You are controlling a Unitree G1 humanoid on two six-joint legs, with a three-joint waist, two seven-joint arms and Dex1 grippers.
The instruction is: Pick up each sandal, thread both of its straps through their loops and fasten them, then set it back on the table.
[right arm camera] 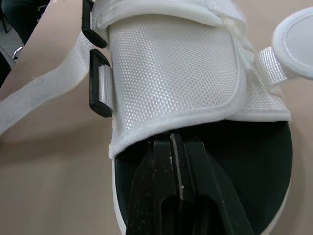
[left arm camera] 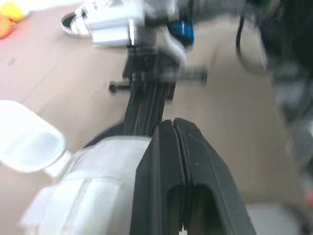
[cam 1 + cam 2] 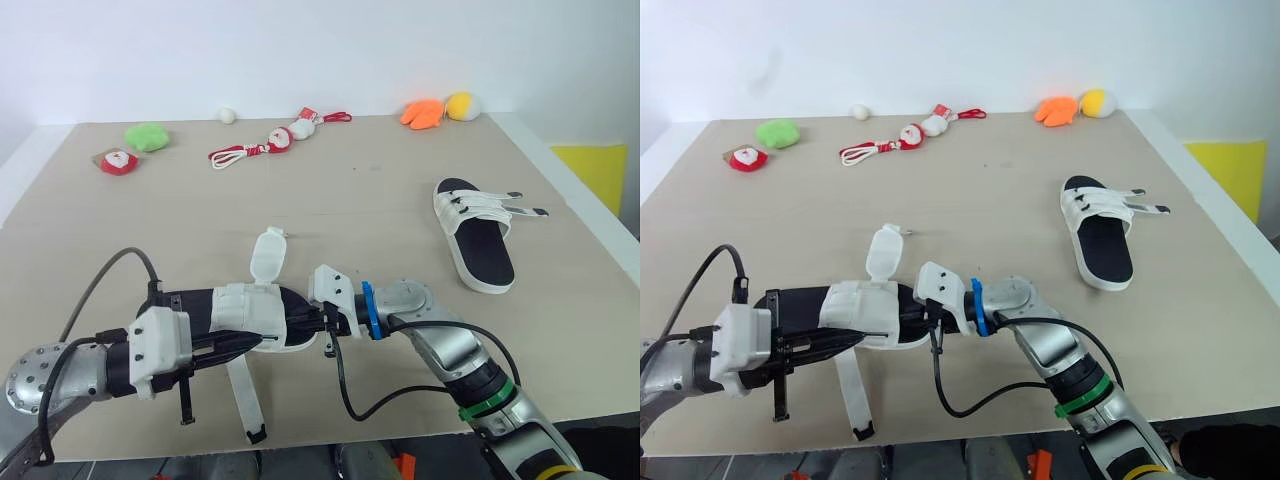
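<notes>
While both claws meet at it from either side, the near sandal (image 3: pixel 250 305) lies at the front of the table (image 3: pixel 350 190), sole down. The left claw (image 2: pixel 172 122) is closed, its two black fingers pressed flat together with nothing visibly between them, pointing across the white upper. The right claw (image 1: pixel 172 139) is closed too, its tips lying on the black footbed right at the upper's edge. One long strap (image 3: pixel 245 400) trails loose toward the table's front edge, and a rounded flap (image 3: pixel 267 255) stands open on the far side. Two black loops (image 1: pixel 100 90) sit along the upper's side. The second sandal (image 3: pixel 473 232) rests well apart on the right.
</notes>
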